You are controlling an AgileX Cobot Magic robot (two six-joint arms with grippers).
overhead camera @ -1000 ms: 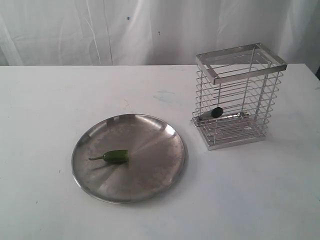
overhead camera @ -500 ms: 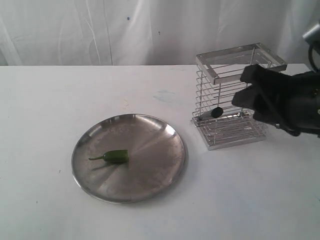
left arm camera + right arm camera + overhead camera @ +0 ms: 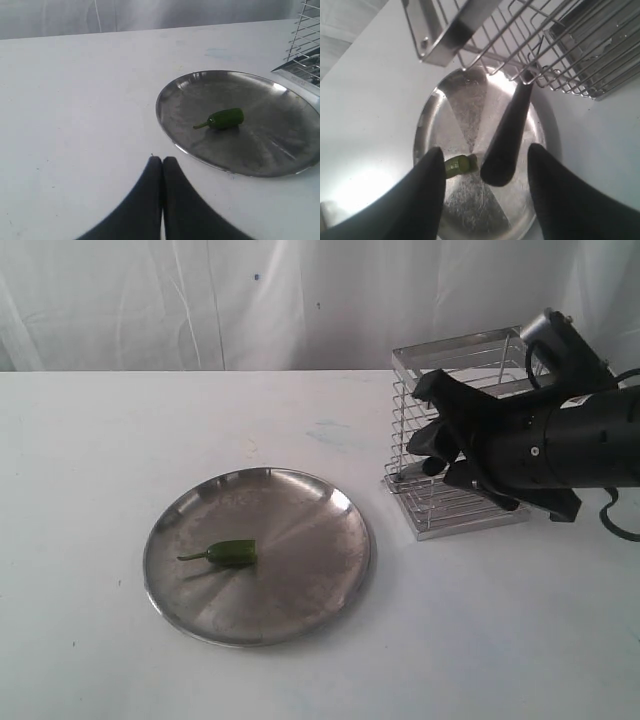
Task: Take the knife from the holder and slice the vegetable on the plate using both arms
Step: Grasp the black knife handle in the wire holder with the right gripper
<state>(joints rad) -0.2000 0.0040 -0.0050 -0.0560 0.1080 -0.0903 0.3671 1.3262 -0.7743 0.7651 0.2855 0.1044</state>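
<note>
White table [image 3: 100, 440] | knife [image 3: 505, 130] pokes through holder [image 3: 455, 350] wires | right claw [image 3: 486, 152] spread astride it

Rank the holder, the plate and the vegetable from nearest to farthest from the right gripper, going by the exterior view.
From the right gripper:
1. holder: right at the gripper, on the right of the table.
2. plate: to the left of the holder.
3. vegetable: on the plate's left half.

I count one plate [image 3: 257, 638], one chili [image 3: 233, 553], one holder [image 3: 455, 343] and one knife [image 3: 507, 130]. Two grippers show: one left gripper [image 3: 162, 162], one right gripper [image 3: 425, 425]. One table [image 3: 100, 440].
</note>
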